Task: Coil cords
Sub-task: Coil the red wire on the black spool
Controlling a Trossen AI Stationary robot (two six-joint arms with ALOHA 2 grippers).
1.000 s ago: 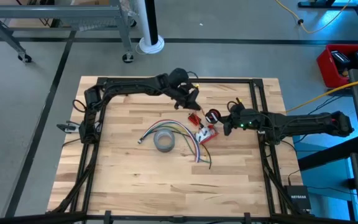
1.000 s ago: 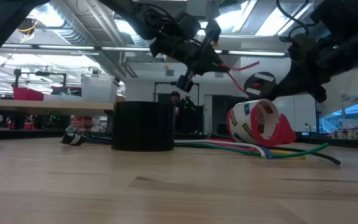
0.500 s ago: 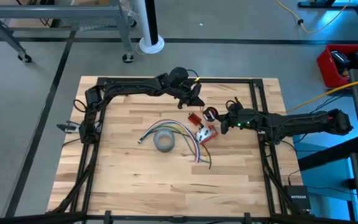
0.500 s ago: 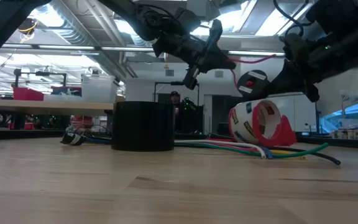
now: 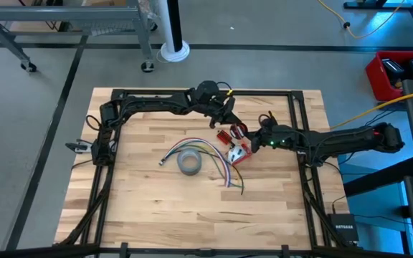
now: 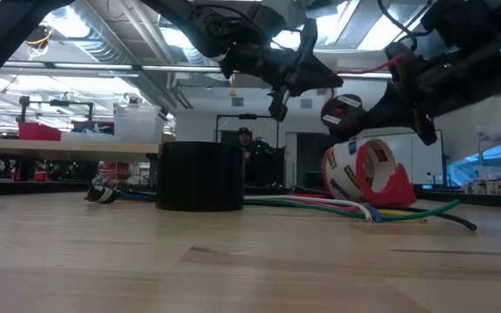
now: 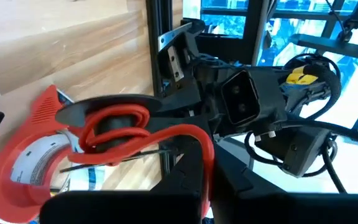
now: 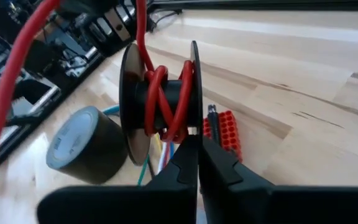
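A small black spool [image 5: 241, 131] with a thin red wire [image 8: 5, 81] wound on its core hangs above the table's right half. My right gripper [image 5: 253, 136] is shut on it from the right. My left gripper [image 5: 229, 117] is just on the spool's far-left side, shut on the wire's free run [image 7: 191, 134]. In the low view the spool [image 6: 341, 113] floats above a red tape dispenser. A bundle of coloured cords [image 5: 217, 159] lies flat on the wood. My left gripper pinches the red wire [image 7: 209, 162] between its two shut fingers, a short way from the spool. From there the wire arcs over to the spool's core, clear of the table. My right gripper pinches the rim of one spool flange [image 8: 193, 124] between its fingertips, coming from the table's right. The spool is lifted clear, its flanges standing on edge.
A grey tape roll [image 5: 189, 163] sits mid-table on the coloured cords' left end. The red tape dispenser [image 5: 237, 153] lies under the spool, with a small red ribbed block [image 8: 225, 130] beside it. Black frame rails [image 5: 296, 115] border the tabletop.
My left gripper has moved toward the table's right edge and rolled, carrying the red wire over the spool. My right gripper has carried the spool a little toward the table's left. The wire between them now bends in a slack arc.
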